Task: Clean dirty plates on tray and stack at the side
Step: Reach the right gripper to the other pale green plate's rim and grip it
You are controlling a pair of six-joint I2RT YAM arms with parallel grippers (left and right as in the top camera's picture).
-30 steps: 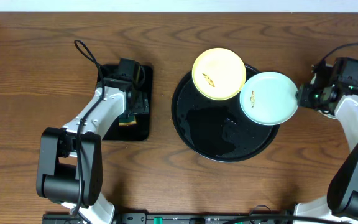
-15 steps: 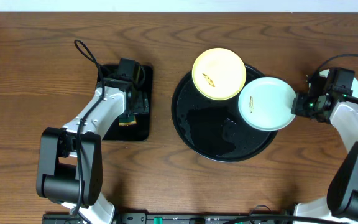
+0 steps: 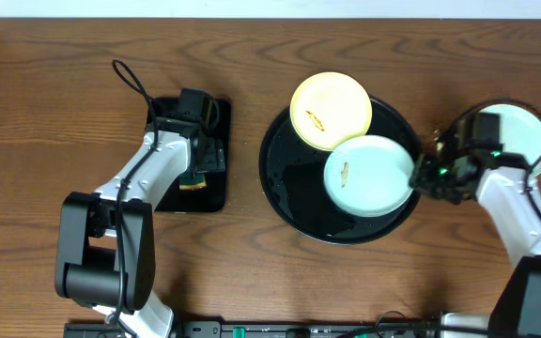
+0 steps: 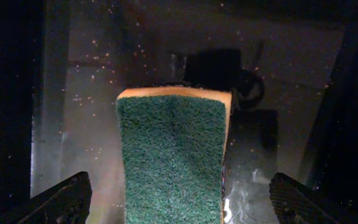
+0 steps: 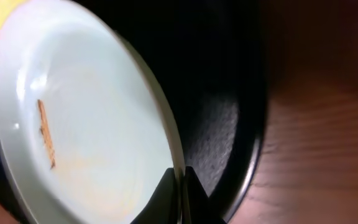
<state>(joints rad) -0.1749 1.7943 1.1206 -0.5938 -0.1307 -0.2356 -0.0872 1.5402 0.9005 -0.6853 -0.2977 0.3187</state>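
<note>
The round black tray (image 3: 299, 197) holds two plates. A pale yellow plate (image 3: 332, 111) with a small brown smear lies over its far rim. A mint-white plate (image 3: 369, 175) with a brown streak sits over the tray's right half, and my right gripper (image 3: 423, 176) is shut on its right rim. In the right wrist view the fingertips (image 5: 181, 186) pinch that plate's (image 5: 79, 137) edge above the tray (image 5: 229, 124). Another mint-white plate (image 3: 524, 131) lies on the table at the far right, partly behind my right arm. My left gripper (image 3: 200, 169) stands open over a green sponge (image 4: 173, 155).
The sponge (image 3: 193, 184) lies in a small rectangular black tray (image 3: 216, 117) left of the round tray. A black cable loops above my left arm. Bare wood (image 5: 328, 124) lies to the right of the round tray.
My right gripper has shut on the mint-white plate and carried it left, from the tray's right edge to over the tray. The plate at the far right has come into view. The left arm is unmoved.
</note>
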